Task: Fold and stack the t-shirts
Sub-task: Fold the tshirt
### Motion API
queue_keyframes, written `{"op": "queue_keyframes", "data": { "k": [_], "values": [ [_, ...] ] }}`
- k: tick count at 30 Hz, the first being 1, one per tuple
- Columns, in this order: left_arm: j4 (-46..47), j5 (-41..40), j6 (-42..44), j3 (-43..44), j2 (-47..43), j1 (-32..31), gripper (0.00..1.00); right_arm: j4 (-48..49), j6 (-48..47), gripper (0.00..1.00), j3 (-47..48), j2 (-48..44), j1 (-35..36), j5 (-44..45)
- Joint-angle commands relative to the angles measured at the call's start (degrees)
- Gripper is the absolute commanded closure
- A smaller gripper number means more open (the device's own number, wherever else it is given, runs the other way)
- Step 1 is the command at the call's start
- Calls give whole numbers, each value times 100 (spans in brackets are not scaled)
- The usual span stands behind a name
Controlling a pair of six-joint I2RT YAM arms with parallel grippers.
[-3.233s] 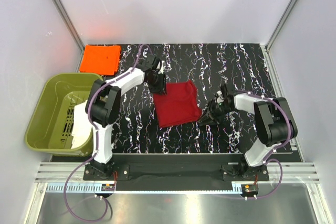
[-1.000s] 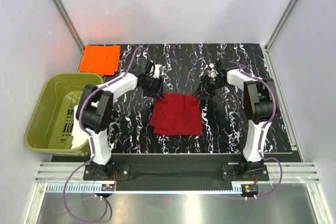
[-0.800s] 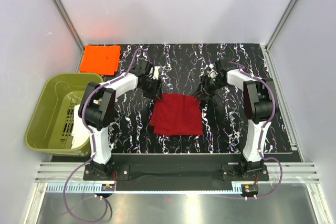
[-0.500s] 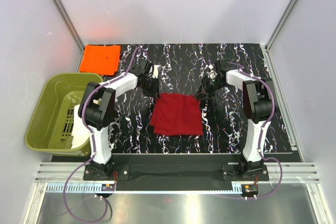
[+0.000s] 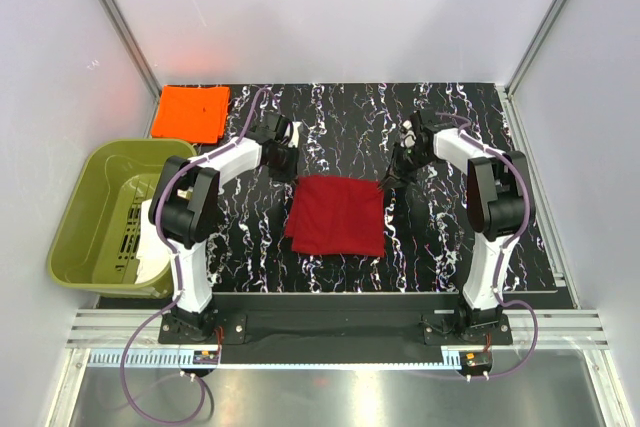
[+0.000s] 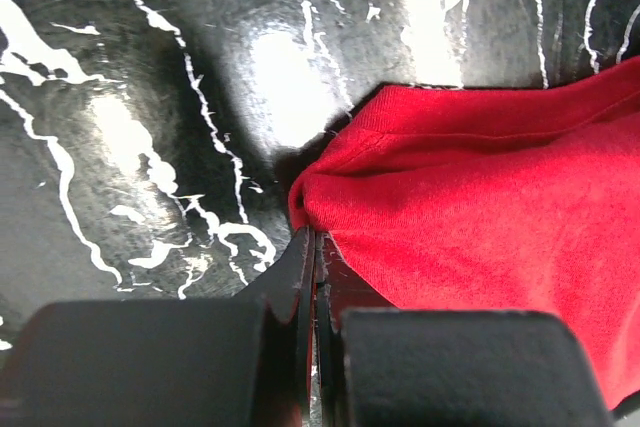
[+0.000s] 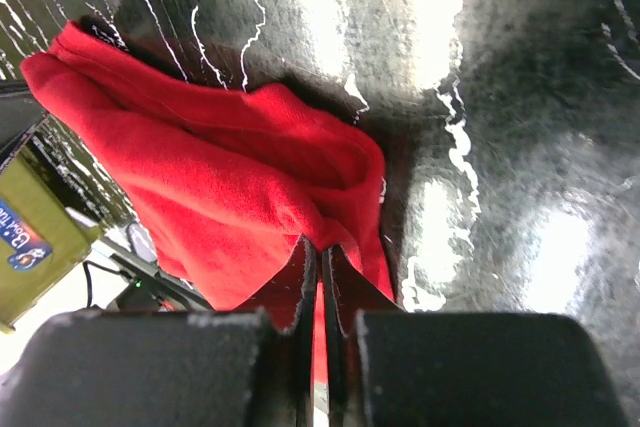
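Note:
The dark crimson red t-shirt point(image 5: 336, 215) lies folded into a rough square at the middle of the black marbled table. My left gripper point(image 5: 292, 171) is shut on its far left corner point(image 6: 315, 202), with cloth pinched between the jaws point(image 6: 316, 247). My right gripper point(image 5: 385, 179) is shut on the far right corner point(image 7: 340, 177), red cloth showing between its jaws point(image 7: 322, 252). The bright orange t-shirt point(image 5: 191, 112) lies folded flat at the table's far left corner, away from both grippers.
An olive-green plastic tub point(image 5: 108, 215) with something white inside stands off the table's left edge, beside the left arm. Grey walls close in the back and both sides. The arms' bases sit on a rail point(image 5: 330, 327) at the near edge.
Both grippers have closed on the red t-shirt's far corners. The shirt's far edge has been drawn a little straighter. The orange t-shirt has not moved.

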Motion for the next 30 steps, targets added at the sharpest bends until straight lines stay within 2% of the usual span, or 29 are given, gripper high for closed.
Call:
{"op": "queue_keyframes", "data": {
  "k": [1, 10, 13, 14, 15, 17, 18, 20, 23, 24, 25, 30],
  "values": [
    [52, -418, 1, 29, -286, 49, 100, -203, -46, 100, 195, -371, 40, 394],
    [-237, -576, 88, 433, 3, 49, 100, -90, -63, 100, 318, -38, 40, 562],
    [-316, -663, 80, 478, -110, 49, 84, -1, -160, 97, 615, 261, 40, 517],
    [-326, -655, 80, 460, -180, 49, 84, -19, -212, 95, 678, 297, 40, 526],
    [-334, -672, 80, 434, -259, 49, 80, -19, -230, 92, 748, 332, 40, 578],
    [-544, -707, 36, 425, -505, 49, 70, -176, -291, 76, 968, 376, 40, 605],
    [-632, -760, -8, 399, -602, 49, 52, -273, -318, 59, 1055, 446, 49, 640],
    [-721, -612, -122, 119, -1014, 49, 48, -588, -370, 52, 1197, 438, 40, 658],
    [-643, 64, -377, -566, -1586, 49, 41, -835, -415, 33, 891, 26, 40, 684],
    [-599, 570, -438, -760, -1691, 32, 41, -897, -406, 30, 768, -280, 40, 693],
    [-563, 715, -552, -1118, -1875, 14, 40, -941, -389, 25, 488, -440, 40, 641],
    [34, 1251, -860, -2070, -2194, -100, 35, -775, -187, 24, -813, -1405, 66, -245]
  ]
}}
